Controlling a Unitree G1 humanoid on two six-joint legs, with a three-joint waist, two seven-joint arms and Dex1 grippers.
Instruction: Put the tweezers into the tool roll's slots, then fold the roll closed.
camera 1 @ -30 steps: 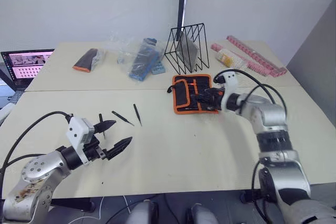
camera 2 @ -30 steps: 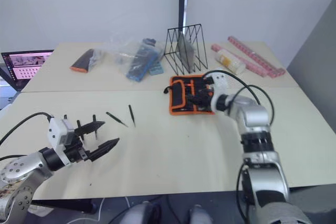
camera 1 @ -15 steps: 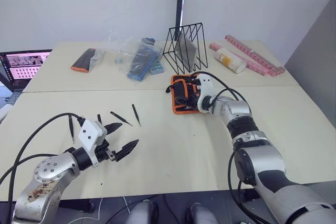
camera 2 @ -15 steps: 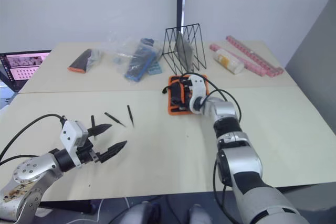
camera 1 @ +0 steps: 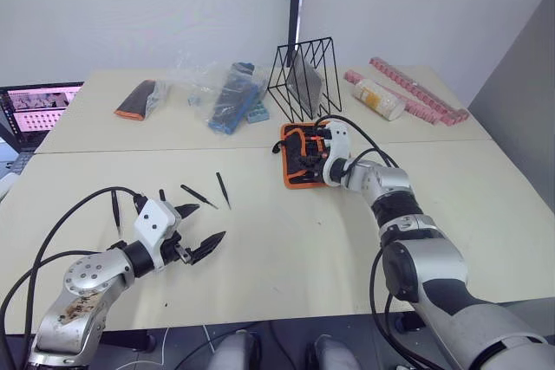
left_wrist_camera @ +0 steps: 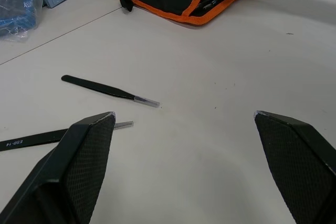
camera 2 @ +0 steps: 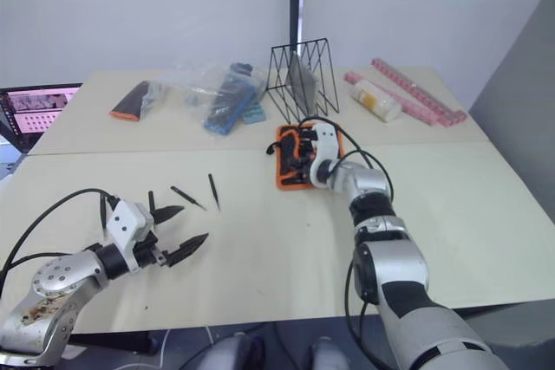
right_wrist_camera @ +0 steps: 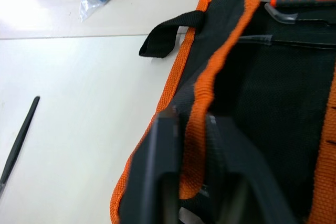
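Right arm stretched onto the roll!
Right gripper (right_wrist_camera: pixel 191 182) pinches the tool roll's (camera 1: pixel 305 158) orange edge; left gripper (camera 1: pixel 196 230) hovers spread beside the tweezers (camera 1: pixel 225 189).

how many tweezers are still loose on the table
4 visible: two side by side toward the table's middle, one just beyond the left gripper, one by its cable. Others may be hidden in the roll.

"ESD-14" printed on tweezers (left_wrist_camera: pixel 31 140)
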